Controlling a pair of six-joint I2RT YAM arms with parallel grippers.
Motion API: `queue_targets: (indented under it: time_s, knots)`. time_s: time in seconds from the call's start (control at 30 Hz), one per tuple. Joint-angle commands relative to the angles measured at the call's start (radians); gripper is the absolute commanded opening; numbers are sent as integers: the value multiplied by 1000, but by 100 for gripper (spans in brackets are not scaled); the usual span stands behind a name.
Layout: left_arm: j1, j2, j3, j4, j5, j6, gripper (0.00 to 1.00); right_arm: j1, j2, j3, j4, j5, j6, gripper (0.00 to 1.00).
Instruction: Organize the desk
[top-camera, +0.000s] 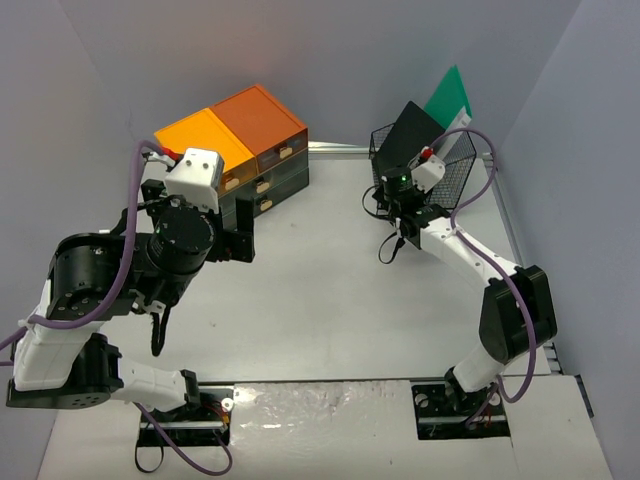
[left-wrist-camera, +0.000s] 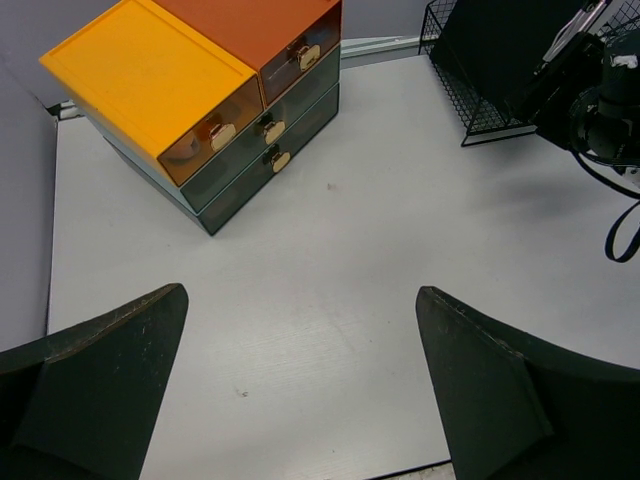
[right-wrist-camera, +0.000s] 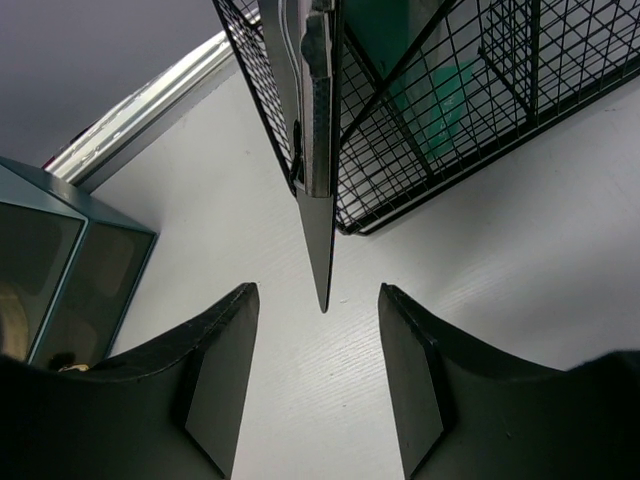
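Mostly, the desk (top-camera: 330, 290) shows smooth, matte, pale grey-white.

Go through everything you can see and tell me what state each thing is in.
drawer unit: all visible drawers shut.
wire basket: upright, holding two flat items.
black board: on edge in the basket.
green sheet: upright, sticking out above the basket.
left gripper: open, empty.
right gripper: open, black board's corner between its fingers, unclamped.
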Motion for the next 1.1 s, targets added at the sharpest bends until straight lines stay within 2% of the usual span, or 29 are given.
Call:
queue_targets:
  time_s: [0.0, 0.4, 0.5, 0.83, 1.07]
  knots:
    - [8, -20, 1, -17, -24, 15, 97, 1, 8, 10, 24, 5, 46, 47]
    - [8, -20, -2, -11, -21, 23, 97, 10, 43, -18, 83, 12, 52, 43]
    - [8, -21, -7, -15, -19, 20, 97, 12, 64, -10, 99, 13, 46, 39]
    - [8, -26, -18, -16, -19, 21, 97, 23, 62, 5, 113, 74, 4, 1]
    - [8, -22, -40, 7, -10, 27, 97, 23, 23, 14, 81, 99, -20, 0]
